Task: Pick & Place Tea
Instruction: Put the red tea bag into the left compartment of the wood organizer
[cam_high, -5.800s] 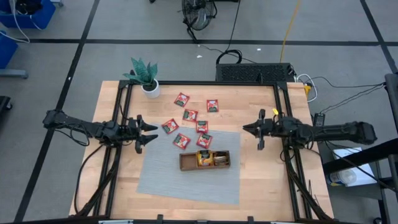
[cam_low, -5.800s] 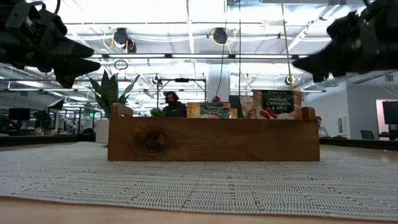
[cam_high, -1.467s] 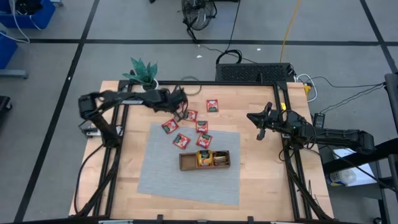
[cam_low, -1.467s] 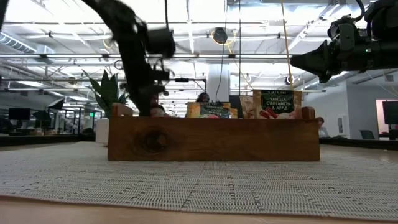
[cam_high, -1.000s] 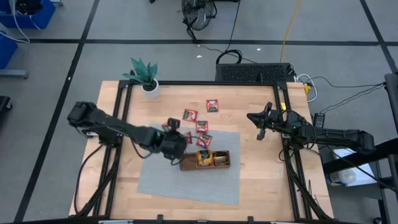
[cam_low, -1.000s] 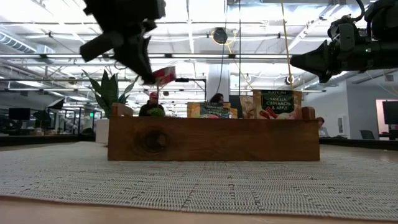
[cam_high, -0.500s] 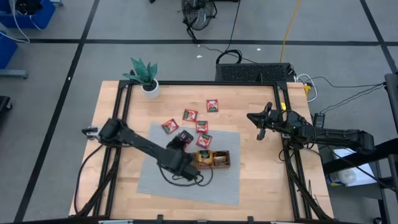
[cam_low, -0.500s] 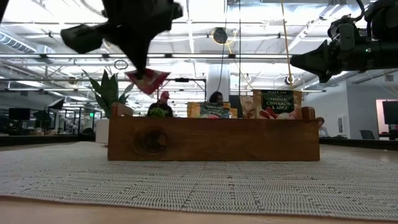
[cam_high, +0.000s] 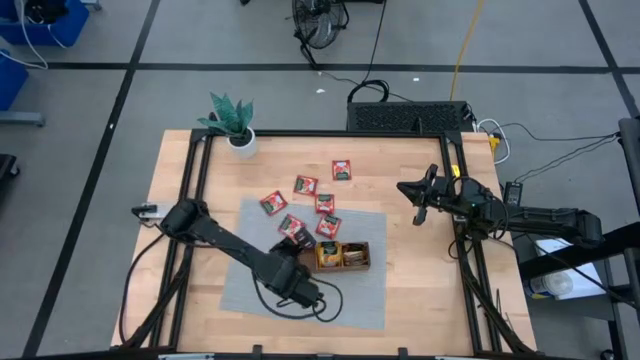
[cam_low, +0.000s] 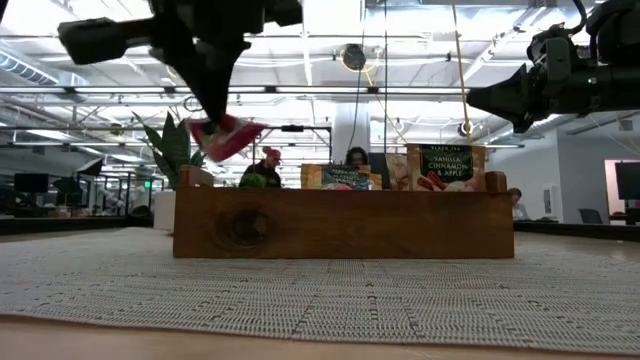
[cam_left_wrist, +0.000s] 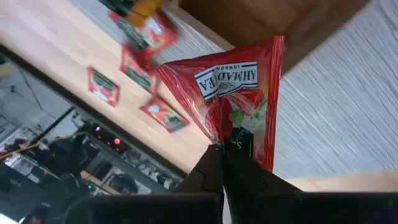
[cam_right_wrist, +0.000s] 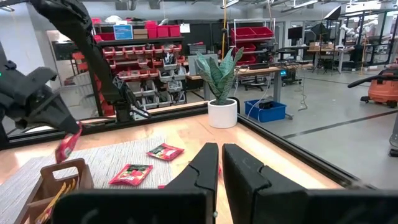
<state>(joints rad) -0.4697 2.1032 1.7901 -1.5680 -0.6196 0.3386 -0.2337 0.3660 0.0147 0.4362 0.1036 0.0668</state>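
My left gripper (cam_high: 296, 248) is shut on a red tea sachet (cam_high: 297, 240) above the grey mat (cam_high: 250, 285), just left of the brown wooden tray (cam_high: 300, 262). In the low view the sachet (cam_low: 226, 136) hangs tilted above the tray's left end (cam_low: 200, 225). Several red sachets (cam_high: 305, 185) lie flat on the table and on the mat's far edge. An orange-yellow sachet (cam_high: 327, 255) and a dark green one (cam_low: 445, 165) stand in the tray. My right gripper (cam_high: 403, 190) waits shut and level at the table's right side. My left gripper pinches the red sachet by one edge (cam_left_wrist: 239, 142) between its two fingers (cam_left_wrist: 214, 168). The fingers slant downward from the table's near side. The sachet is lifted clear of mat and tray and sticks out tilted past the fingertips, its printed face toward the wrist camera.
A potted plant (cam_high: 233, 125) stands at the table's far left corner. The black frame rails (cam_high: 195, 180) run along the table's left, far and right sides. People show in the room beyond the table in the low view.
My left gripper has carried the red sachet from near the loose sachets toward the table's near edge, up to the tray's left end. The wrist has rolled and tipped downward. The sachet has been picked up from the table and now hangs in the gripper.
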